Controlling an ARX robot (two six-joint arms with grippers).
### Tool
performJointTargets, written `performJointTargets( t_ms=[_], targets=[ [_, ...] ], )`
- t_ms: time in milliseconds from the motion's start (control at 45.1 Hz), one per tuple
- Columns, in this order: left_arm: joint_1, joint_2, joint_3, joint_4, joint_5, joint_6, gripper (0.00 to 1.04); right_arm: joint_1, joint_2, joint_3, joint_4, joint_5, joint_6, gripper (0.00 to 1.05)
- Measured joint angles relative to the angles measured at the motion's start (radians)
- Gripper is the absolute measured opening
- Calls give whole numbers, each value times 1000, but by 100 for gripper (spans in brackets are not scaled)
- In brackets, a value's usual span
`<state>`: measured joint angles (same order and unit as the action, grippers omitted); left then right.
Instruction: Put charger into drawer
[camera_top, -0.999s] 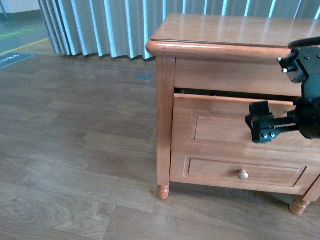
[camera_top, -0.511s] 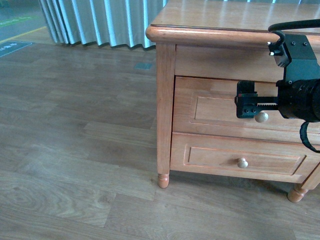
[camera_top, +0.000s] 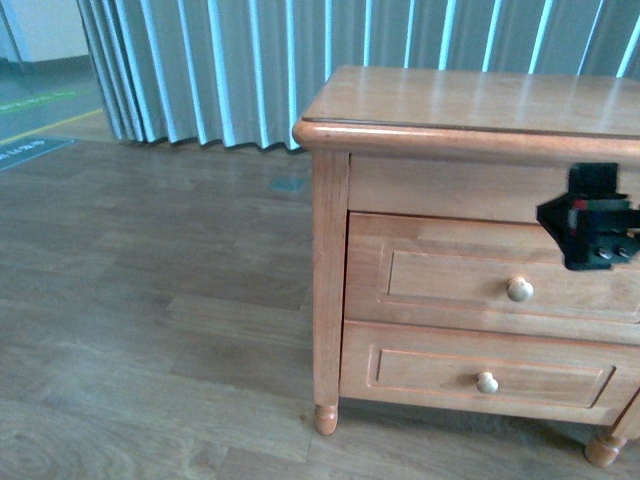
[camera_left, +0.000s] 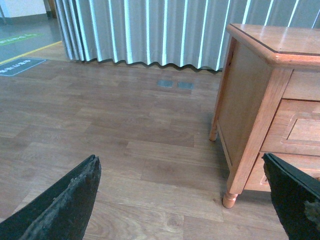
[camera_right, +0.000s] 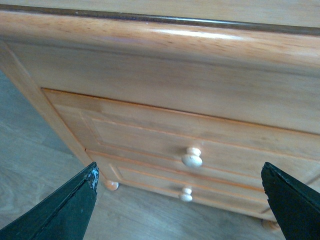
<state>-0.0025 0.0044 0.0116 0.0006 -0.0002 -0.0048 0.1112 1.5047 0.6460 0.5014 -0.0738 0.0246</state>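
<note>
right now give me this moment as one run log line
drawer: shut | charger: not in view | right pincer: open, empty, off the knob | left pincer: open, empty, over floor

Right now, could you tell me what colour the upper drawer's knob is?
Pale cream; the knob shows best in the right wrist view.

The right gripper (camera_top: 590, 230) hung raised at the right edge of the front view, its black fingers (camera_right: 65, 212) spread wide apart and holding nothing. The left gripper's fingers (camera_left: 62, 202) were likewise spread, empty.
</note>
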Motion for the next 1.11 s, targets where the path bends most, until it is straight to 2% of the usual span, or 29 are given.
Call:
performJointTargets(
  t_ms=[178,377,621,666,732,1021,1110],
  targets=[
    [0,0,0,0,0,0,99,-47,-301,-111,-146,-19,15,96],
    [0,0,0,0,0,0,99,-145,-649,-187,-324,-85,75,96],
    [0,0,0,0,0,0,99,-161,-721,-203,-321,-69,103,95],
    [0,0,0,0,0,0,99,-132,-738,-262,-183,38,56,85],
    [0,0,0,0,0,0,99,-117,-779,-337,-84,69,12,69],
    [0,0,0,0,0,0,99,-115,-937,-505,-77,73,-20,2],
    [0,0,0,0,0,0,99,-115,-970,-528,-89,73,-23,2]
  ],
)
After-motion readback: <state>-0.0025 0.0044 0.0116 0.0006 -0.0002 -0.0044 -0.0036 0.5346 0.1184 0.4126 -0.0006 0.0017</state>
